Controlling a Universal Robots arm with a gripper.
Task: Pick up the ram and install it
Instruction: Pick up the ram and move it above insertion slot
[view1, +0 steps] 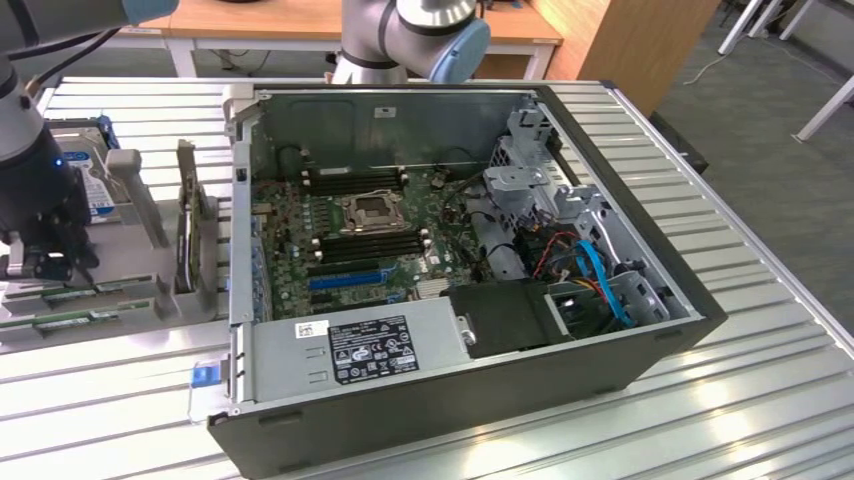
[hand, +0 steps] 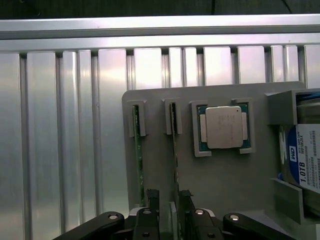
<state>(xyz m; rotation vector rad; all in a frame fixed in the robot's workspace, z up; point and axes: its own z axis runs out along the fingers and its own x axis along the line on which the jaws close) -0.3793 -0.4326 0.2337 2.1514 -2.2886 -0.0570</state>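
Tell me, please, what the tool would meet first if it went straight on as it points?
Probably the memory stick standing on edge in the grey holder, straight ahead of the open tool; depth is unclear.

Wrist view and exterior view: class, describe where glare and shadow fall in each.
Wrist view: light washes the ribbed aluminium table top into glare bands, while the square silver processor chip has a soft sheen. Exterior view: bright streaks lie on the same table toward the exterior view's right; the open dark computer case keeps its interior dimmer.
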